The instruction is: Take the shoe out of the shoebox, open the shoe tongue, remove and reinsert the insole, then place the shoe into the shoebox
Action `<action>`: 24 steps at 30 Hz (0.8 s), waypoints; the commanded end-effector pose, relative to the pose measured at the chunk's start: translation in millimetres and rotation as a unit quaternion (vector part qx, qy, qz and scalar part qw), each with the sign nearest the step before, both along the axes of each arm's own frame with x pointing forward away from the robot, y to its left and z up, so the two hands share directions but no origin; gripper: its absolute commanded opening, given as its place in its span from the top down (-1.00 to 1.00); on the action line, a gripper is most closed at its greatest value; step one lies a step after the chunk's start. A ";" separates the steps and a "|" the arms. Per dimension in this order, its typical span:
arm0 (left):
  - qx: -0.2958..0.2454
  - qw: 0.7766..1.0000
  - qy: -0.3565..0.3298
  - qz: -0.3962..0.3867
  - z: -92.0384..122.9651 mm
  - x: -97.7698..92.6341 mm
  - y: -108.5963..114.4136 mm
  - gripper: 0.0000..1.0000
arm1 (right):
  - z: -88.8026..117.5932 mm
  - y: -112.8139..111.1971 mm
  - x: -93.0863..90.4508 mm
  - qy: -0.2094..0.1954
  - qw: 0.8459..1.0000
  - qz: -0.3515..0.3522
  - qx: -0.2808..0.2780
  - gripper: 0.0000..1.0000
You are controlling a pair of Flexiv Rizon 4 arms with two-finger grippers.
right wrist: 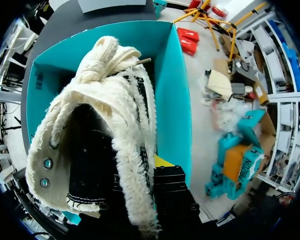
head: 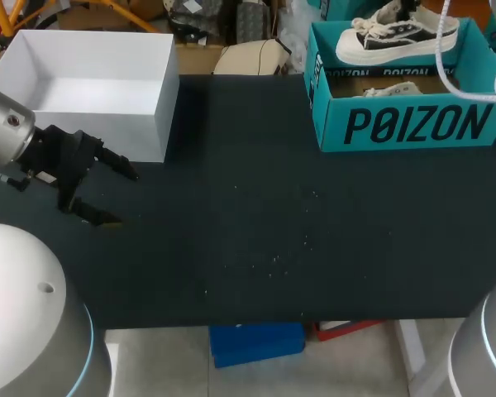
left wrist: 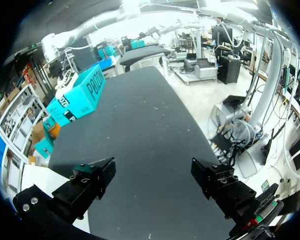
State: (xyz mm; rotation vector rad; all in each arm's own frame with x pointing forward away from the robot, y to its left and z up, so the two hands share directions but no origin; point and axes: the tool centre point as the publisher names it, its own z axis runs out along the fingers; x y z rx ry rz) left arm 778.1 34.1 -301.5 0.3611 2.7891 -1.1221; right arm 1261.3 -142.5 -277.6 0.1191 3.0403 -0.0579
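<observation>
Right end effector (right wrist: 151,168) clamps the shoe (head: 397,35): best lower it into the shoebox (head: 413,124); left end effector (left wrist: 152,171) wide open, empty

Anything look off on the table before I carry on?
Only minor: small white specks are scattered on the black table near its middle, like crumbs or lint. The shoebox stands upright and looks intact.
</observation>
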 end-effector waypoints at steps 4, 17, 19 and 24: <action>0.002 1.000 -0.001 0.001 -0.3 -0.8 -0.6 -1.00 | -29.9 2.4 -4.0 -0.014 1.000 -0.013 -0.004 1.00; 0.002 1.000 -0.001 0.001 -0.3 -0.8 -0.6 -1.00 | -67.9 6.4 -16.2 -0.049 0.998 -0.032 0.009 1.00; 0.002 1.000 -0.001 0.001 -0.3 -0.8 -0.6 -1.00 | -71.8 5.5 -16.6 -0.050 0.998 -0.031 0.008 1.00; 0.002 1.000 -0.001 0.001 -0.3 -0.8 -0.6 -1.00 | -81.8 1.5 -13.3 -0.055 0.998 -0.031 0.008 1.00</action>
